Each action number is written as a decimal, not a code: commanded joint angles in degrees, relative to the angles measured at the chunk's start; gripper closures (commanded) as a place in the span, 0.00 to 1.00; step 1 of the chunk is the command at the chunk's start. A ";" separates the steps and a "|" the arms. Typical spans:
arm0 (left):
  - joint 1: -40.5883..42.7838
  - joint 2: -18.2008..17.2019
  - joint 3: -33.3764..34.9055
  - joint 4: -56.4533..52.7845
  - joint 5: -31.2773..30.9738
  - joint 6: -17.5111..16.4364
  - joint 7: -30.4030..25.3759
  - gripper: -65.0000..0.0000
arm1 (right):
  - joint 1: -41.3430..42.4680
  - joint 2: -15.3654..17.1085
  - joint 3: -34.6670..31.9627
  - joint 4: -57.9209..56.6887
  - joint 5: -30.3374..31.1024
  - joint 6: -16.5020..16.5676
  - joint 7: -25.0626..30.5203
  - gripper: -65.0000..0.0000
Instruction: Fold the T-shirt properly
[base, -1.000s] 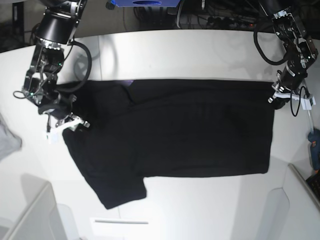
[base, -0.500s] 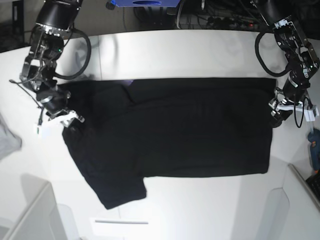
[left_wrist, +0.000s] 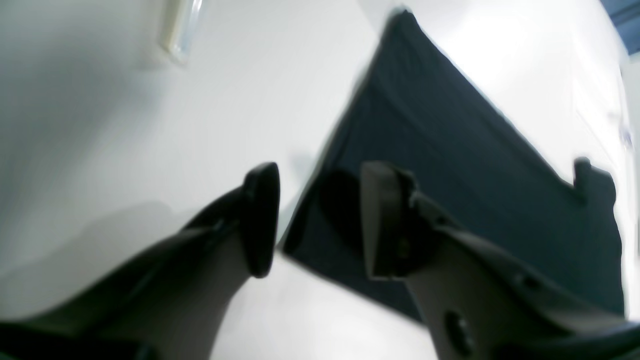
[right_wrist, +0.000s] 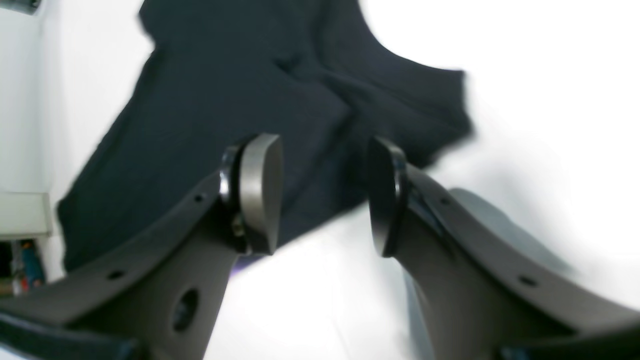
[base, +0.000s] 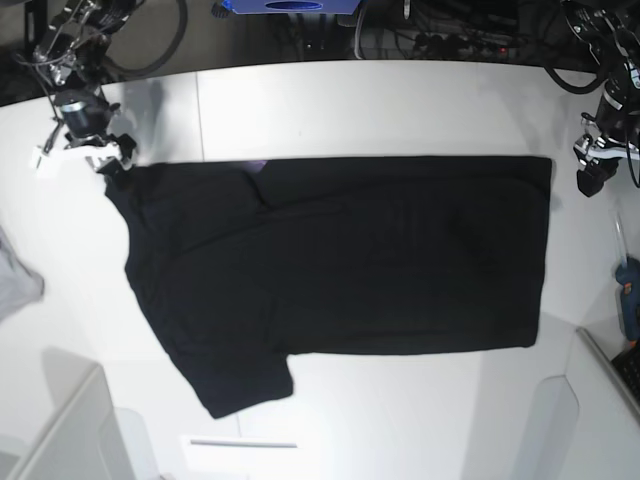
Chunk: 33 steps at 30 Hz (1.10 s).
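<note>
The broad white table (base: 350, 105) fills the base view, curving off at the far corners. Spread flat across its middle lies the large black short-sleeved cloth T-shirt (base: 380, 270), plain side up, its long body running from three o'clock toward nine o'clock. One sleeve juts toward seven o'clock, and a sliver of purple shows at the fold near eleven o'clock. The hem edge at three o'clock is straight.

At nine o'clock, against the picture's edge, a small light grey cloth (base: 15, 285) rests on the table, well apart from the shirt.

The right gripper (right_wrist: 322, 195) hangs at ten o'clock in the base view, just beside the shirt's shoulder corner. Its two dark fingers (right_wrist: 257, 192) stand well apart with only blurred cloth and table seen between them; nothing is held.

The left gripper (left_wrist: 317, 220) sits at two o'clock, just off the hem corner. Its fingers (left_wrist: 385, 220) are parted with a clear gap, the shirt's corner lying below them, ungripped.
</note>
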 joint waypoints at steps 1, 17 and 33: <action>0.95 -0.94 -0.93 0.76 -0.95 -1.76 -1.06 0.50 | -0.12 0.19 0.32 0.79 1.08 0.56 1.03 0.58; 2.18 0.91 -0.93 -8.74 6.34 -8.61 -1.24 0.29 | 2.87 0.28 0.59 -15.47 1.35 0.91 1.56 0.50; -3.45 2.49 2.32 -14.80 8.89 -8.61 -1.24 0.29 | 8.24 0.72 0.41 -21.27 0.99 0.91 3.41 0.50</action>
